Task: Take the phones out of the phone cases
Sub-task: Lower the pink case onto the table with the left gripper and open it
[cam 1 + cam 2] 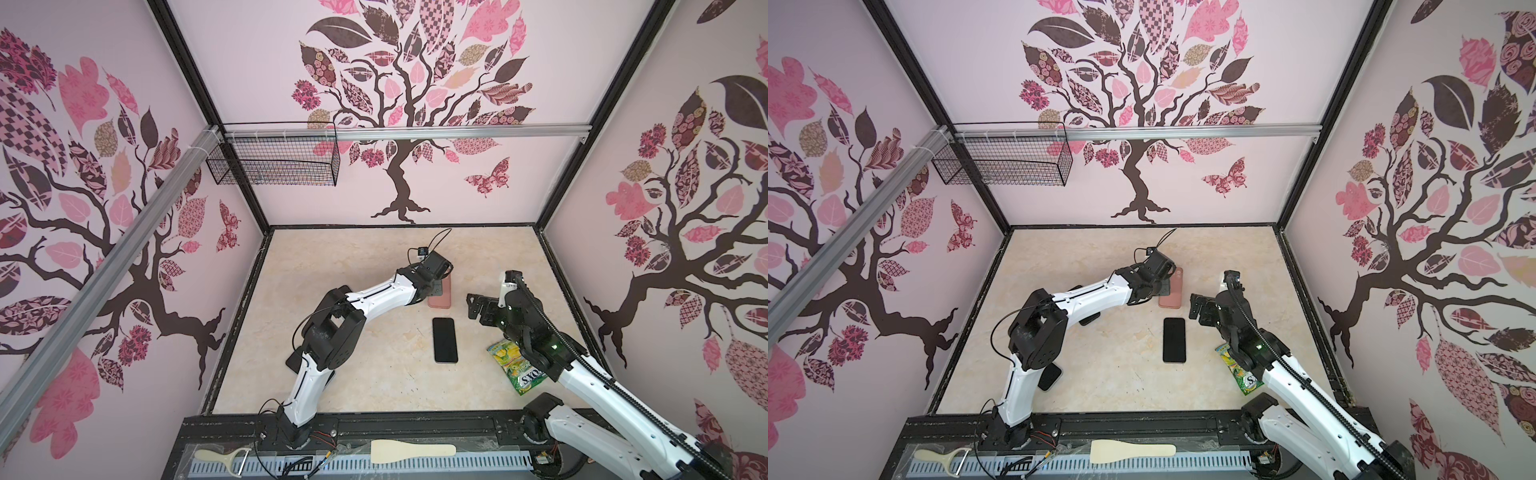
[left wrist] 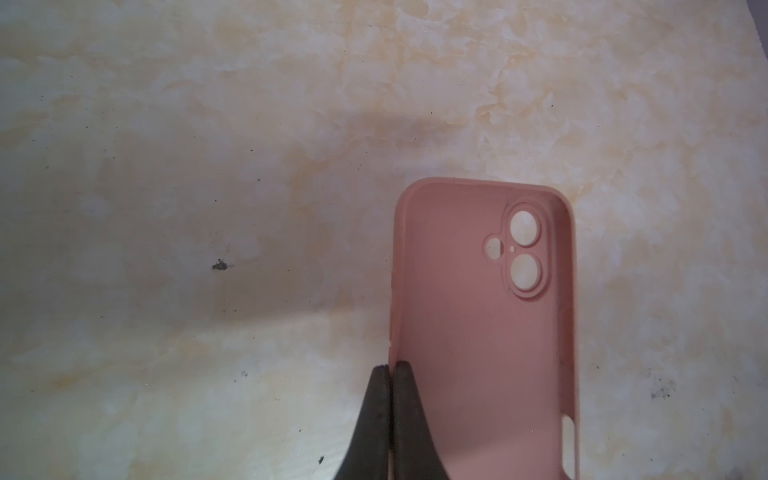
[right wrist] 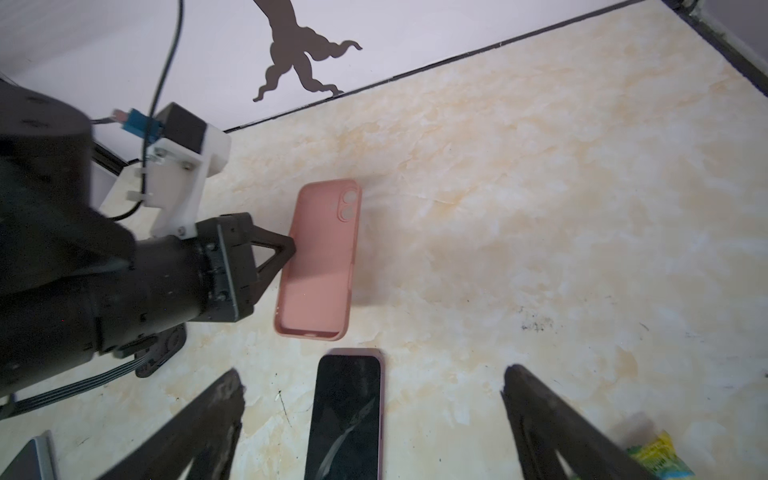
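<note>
The marbled table (image 1: 353, 374) carries everything in the scene. The left gripper (image 3: 292, 246) reaches in from the left toward the far middle, and its fingertips (image 2: 392, 368) are pinched together on the left side wall of the pink phone case (image 1: 441, 300). The case is empty and lies open side up with its camera holes at the far end. It seems tipped up on the gripped side, though the views leave it unclear whether its right edge touches the table. The right gripper (image 3: 372, 374) hangs with its jaws wide apart and nothing in them, just right of the case and over the far end of the phone (image 1: 445, 340). The phone lies flat, screen up, just near of the case and apart from it. A green snack packet (image 1: 509, 365) lies to the right of the phone, partly under the right arm.
</note>
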Controlling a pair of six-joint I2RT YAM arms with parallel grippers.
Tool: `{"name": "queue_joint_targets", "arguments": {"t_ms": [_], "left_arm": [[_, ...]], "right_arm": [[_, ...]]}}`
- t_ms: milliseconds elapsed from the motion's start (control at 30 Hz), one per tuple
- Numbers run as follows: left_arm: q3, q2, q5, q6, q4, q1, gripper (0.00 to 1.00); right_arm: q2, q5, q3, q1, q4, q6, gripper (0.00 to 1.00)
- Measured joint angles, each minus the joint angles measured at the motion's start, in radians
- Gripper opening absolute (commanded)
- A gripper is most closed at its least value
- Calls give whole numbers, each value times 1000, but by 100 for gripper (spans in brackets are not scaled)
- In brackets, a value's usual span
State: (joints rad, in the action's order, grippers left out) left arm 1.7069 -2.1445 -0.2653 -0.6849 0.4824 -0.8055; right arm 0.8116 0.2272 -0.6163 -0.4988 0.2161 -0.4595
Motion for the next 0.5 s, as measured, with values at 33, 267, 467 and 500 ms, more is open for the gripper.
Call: {"name": "queue_joint_targets", "arguments": {"t_ms": [33,267,467,500], "left_arm": [[16,-18,0,-4,-1,1,0],[93,-108,6,-26,2,15,0],[118,-150,24,-35,0,27,0],[118,-154,27,-39,-1,28,0]], "right_arm": [[-9,-7,13,0,-15,5,100],[-29,-22,60,0,-77,27,100],[-26,-21,60,0,-100,49,100],[-23,-21,60,0,-102,52,99]]}}
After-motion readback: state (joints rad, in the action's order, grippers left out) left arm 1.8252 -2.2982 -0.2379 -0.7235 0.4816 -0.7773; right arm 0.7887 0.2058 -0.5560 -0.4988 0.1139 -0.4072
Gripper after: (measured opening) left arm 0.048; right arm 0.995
